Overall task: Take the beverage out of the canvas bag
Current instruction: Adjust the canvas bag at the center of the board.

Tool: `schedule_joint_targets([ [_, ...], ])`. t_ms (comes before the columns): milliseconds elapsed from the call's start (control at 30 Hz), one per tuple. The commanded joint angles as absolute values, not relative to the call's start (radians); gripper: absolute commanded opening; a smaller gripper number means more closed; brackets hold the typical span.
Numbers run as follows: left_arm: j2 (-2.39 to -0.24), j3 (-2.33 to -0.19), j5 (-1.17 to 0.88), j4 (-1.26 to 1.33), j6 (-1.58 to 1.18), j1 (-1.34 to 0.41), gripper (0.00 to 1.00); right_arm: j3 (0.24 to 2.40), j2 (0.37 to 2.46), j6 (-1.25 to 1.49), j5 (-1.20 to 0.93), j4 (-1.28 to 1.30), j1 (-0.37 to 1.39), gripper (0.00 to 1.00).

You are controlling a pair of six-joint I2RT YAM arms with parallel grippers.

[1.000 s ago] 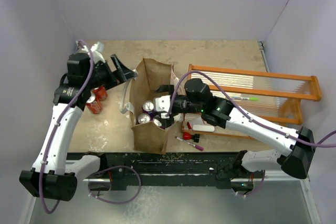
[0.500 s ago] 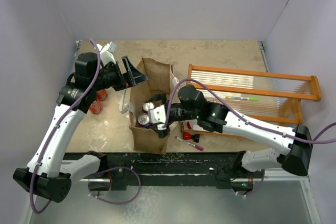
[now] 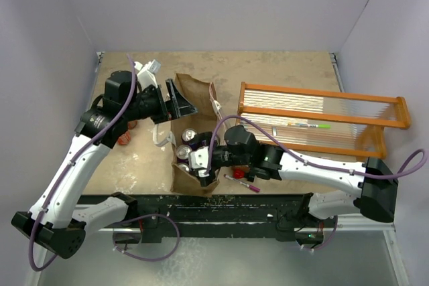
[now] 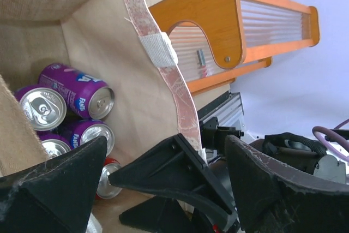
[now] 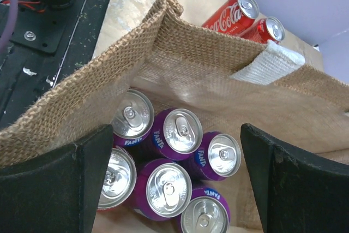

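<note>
Because the right arm lies across its mouth, the canvas bag (image 3: 194,92) shows only a few of its purple cans (image 3: 190,136) from above. The right wrist view looks down on six can tops, most of them purple, packed against each other in the bag's bottom; the lowest are cut off by the frame.

The right gripper (image 3: 196,165) hangs over the near end of the bag's mouth, its fingers (image 5: 60,184) spread wide above the cans and holding nothing. The left gripper (image 3: 179,102), also spread wide and empty, sits at the bag's far rim. In its wrist view the rim and the white handle (image 4: 156,49) run down between its fingers, and whether they touch is hidden.

Two red cans (image 5: 234,10) sit on the table (image 3: 281,68) outside the bag's left wall, largely covered by the left arm from above. The orange rack (image 3: 322,117) stands just right of the bag, with a pen (image 3: 242,183) in front of it near the table's front edge. Open tabletop shows beyond the bag toward the back wall.
</note>
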State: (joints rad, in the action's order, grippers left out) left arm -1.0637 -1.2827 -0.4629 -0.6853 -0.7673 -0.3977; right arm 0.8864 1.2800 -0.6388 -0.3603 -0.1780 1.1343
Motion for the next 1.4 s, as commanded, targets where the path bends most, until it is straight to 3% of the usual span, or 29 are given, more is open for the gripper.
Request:
schedule_joint_targets([
  [0,-1.055,-1.299,-0.400,-0.707,-0.790,-0.443,0.89,0.841,1.231,-0.602,-0.295,-0.239,1.161,1.00],
  [300,-1.077,-1.299,-0.304,-0.786,-0.786,-0.480,0.87,0.772,1.096,-0.564,-0.066,-0.378,1.161,1.00],
  [467,-1.127,-1.275,-0.323,-0.761,-0.765,-0.493,0.85,0.754,1.082,-0.573,-0.047,-0.353,1.160,1.00],
  [667,-1.193,-1.310,-0.298,-0.756,-0.753,-0.541,0.77,0.723,1.091,-0.577,-0.097,-0.361,1.161,1.00],
  [967,-1.217,-1.315,-0.083,-0.877,-0.790,-0.588,0.62,0.721,1.159,-0.589,-0.271,-0.302,1.161,0.92],
  [1233,-1.177,-1.236,-0.019,-0.856,-0.848,-0.589,0.59,0.722,1.182,-0.596,-0.312,-0.264,1.161,0.93],
  [1367,-1.151,-1.230,-0.037,-0.793,-0.840,-0.590,0.71,0.727,1.176,-0.604,-0.311,-0.261,1.160,0.94],
])
